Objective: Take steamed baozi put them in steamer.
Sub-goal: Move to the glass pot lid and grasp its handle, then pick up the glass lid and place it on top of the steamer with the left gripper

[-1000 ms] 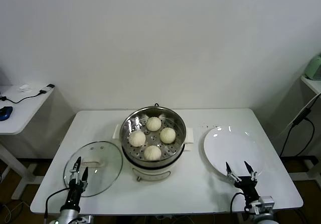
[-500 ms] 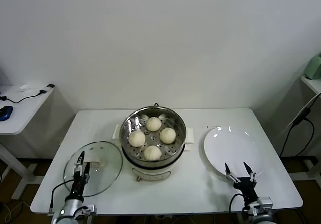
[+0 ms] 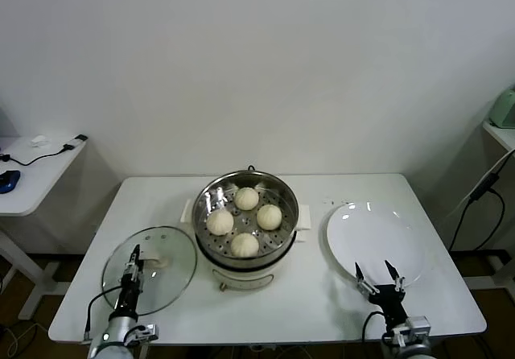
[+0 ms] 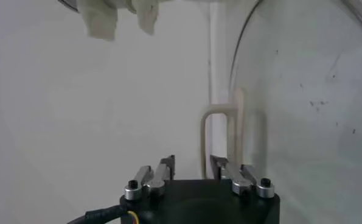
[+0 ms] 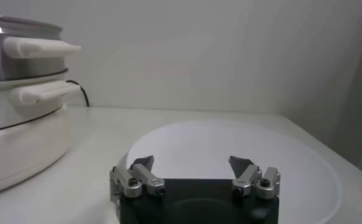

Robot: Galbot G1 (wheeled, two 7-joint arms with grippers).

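We find all four buns (image 3: pixel 245 220) already sitting on the perforated tray inside the steamer (image 3: pixel 246 188), which stands at the middle of the table (image 3: pixel 322 303). The buns form a loose diamond, each just apart from its neighbours. The white plate (image 3: pixel 374 238) to the robot's right lies bare, so we judge the loading step finished, or as good as finished.

The glass lid (image 3: pixel 173 266) lies flat on the table to the left of the steamer, just beside its base, with its cream handle (image 4: pixel 220 137) up. The left gripper (image 3: pixel 131 272) hangs low over the near part of the lid. In the left wrist view its fingers (image 4: pixel 165 167) stand narrowed, with a modest gap between them and the bar of the lid handle in it; the rest of the handle sits just ahead of the tips. We cannot tell from here whether the tips touch the glass.

The right gripper (image 3: pixel 376 277) waits at the near rim of the plate, fingers spread wide and empty, well apart from the steamer.

Our reading: the step in hand looks like a move on the lid, though the task sentence asks only for the buns. If covering follows, the left gripper would need to line up on the thin handle, close on it squarely, lift the lid level and centre it over the steamer rim. The glass is smooth and the handle small, so a skewed grip could let the lid tilt or slide.
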